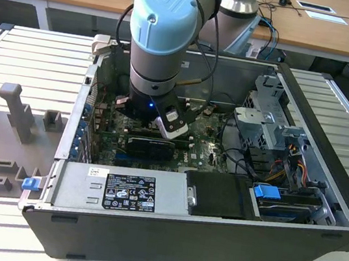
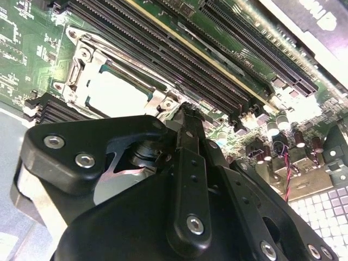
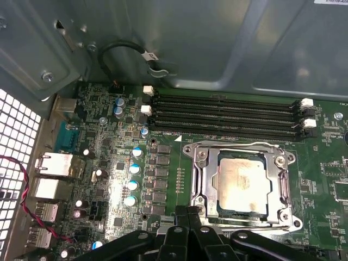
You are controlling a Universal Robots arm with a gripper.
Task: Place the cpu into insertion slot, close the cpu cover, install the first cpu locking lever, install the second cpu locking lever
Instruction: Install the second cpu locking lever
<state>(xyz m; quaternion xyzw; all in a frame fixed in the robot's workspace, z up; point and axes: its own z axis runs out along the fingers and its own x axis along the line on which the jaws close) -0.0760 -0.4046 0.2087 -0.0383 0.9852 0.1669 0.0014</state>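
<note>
The cpu point(image 3: 243, 182), a pale square chip, lies flat in the socket on the green motherboard; the insertion slot is covered by it. The cpu cover point(image 3: 209, 179), a silver frame plate, lies down around the chip. A thin wire lever point(image 3: 234, 144) runs along the cover's edge beside the memory slots. My gripper point(image 3: 188, 217) is shut with nothing visible between its black fingers, its tips just off the cover's edge. The second wrist view shows the gripper point(image 2: 185, 111) beside the cpu point(image 2: 117, 92) and cover point(image 2: 81, 70). In the exterior view the gripper point(image 1: 173, 129) reaches down into the open computer case.
Long black memory slots point(image 3: 223, 111) lie beside the socket. Capacitors point(image 3: 133, 168), rear ports point(image 3: 54, 163) and a red-black wire point(image 3: 22, 190) are nearby. A graphics card point(image 1: 149, 145), power supply point(image 1: 119, 191) and drive cage point(image 1: 269, 112) crowd the case.
</note>
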